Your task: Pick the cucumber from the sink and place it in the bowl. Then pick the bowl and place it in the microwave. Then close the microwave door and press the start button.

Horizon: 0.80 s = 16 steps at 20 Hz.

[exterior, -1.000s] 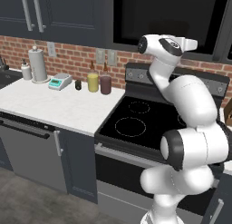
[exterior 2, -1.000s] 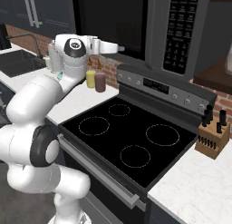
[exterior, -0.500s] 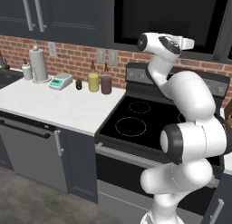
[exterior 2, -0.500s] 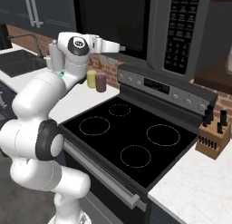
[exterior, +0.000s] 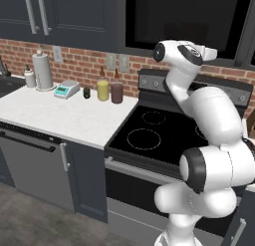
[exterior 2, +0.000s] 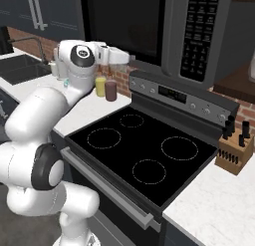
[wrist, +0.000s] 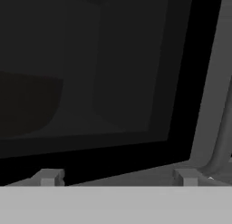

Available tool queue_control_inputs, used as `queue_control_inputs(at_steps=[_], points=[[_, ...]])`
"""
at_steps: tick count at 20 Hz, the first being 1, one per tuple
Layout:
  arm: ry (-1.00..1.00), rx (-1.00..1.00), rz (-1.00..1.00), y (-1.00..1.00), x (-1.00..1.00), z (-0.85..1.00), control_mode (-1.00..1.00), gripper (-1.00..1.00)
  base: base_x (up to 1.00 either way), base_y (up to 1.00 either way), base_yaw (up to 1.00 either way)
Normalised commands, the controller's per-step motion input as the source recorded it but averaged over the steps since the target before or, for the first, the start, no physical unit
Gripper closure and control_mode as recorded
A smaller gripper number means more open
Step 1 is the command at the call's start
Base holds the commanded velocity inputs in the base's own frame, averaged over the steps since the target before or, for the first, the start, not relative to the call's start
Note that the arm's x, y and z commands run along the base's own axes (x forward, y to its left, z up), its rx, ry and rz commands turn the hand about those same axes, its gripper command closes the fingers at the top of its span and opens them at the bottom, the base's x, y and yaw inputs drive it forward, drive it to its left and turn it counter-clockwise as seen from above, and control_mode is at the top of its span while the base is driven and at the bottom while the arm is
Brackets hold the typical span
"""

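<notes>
The microwave (exterior 2: 164, 31) is built in above the stove, and its microwave door (exterior 2: 124, 21) with the black glass window (exterior: 184, 16) stands shut. My gripper (exterior 2: 129, 56) is raised at the door's lower edge, left of the button panel (exterior 2: 199, 31). In the hand view the gripper (wrist: 117, 177) faces the dark glass close up, its fingertips (wrist: 47, 177) wide apart and open with nothing between them. The black sink (exterior 2: 20, 68) lies far to the left. The cucumber and the bowl are out of view.
A black stove (exterior 2: 139, 150) with ring burners lies below the hand. Two bottles (exterior: 109, 90), a small scale (exterior: 66, 90) and a paper towel roll (exterior: 42, 70) stand on the white counter (exterior: 60, 115). A knife block (exterior 2: 234, 150) sits at the right.
The arm's elbow has shifted slightly while the hand has stayed at the microwave door. Nothing else has moved.
</notes>
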Motion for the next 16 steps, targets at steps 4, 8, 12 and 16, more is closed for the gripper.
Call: queue_control_inputs(at_steps=[4, 8, 12, 16], points=[[0.0, 0.01, 0.0, 0.03, -0.86, 0.34, -1.0, -1.0, 0.0, 0.0, 0.0], [0.03, 0.05, 0.07, 0.0, -0.81, 0.51, -1.0, -1.0, 0.0, 0.0, 0.0], [-0.02, 0.13, 0.17, 0.0, -0.82, 0.3, -1.0, -1.0, 0.0, 0.0, 0.0], [-0.16, 0.2, 0.19, 0.0, -0.84, 0.0, -1.0, -1.0, 0.0, 0.0, 0.0]])
